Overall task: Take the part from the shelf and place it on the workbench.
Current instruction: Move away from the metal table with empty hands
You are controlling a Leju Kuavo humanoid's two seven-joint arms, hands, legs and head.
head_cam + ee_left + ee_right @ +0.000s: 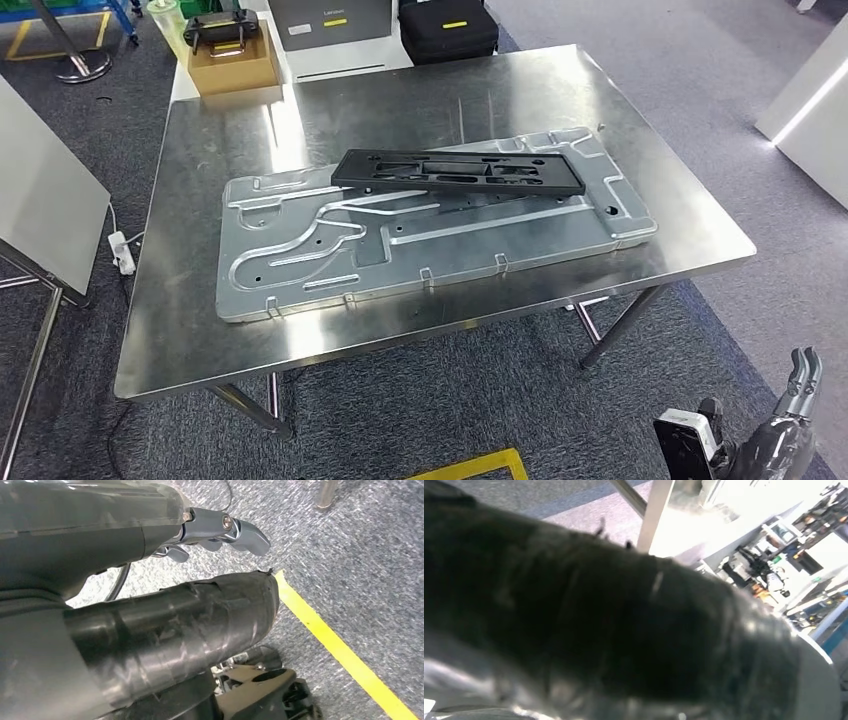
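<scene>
Faint lettering, perhaps "Lenovo", stands on the grey box (328, 22) (above a yellow sticker), too small to read surely.

A long black part (458, 172) is lying flat across a big stamped metal panel (300, 262), which is sitting on the steel workbench (190, 330). The right hand (797, 392) is being held low beside the bench, nothing in it, fingers pointing up. A cardboard box (233, 68) is sitting at the far edge.
</scene>
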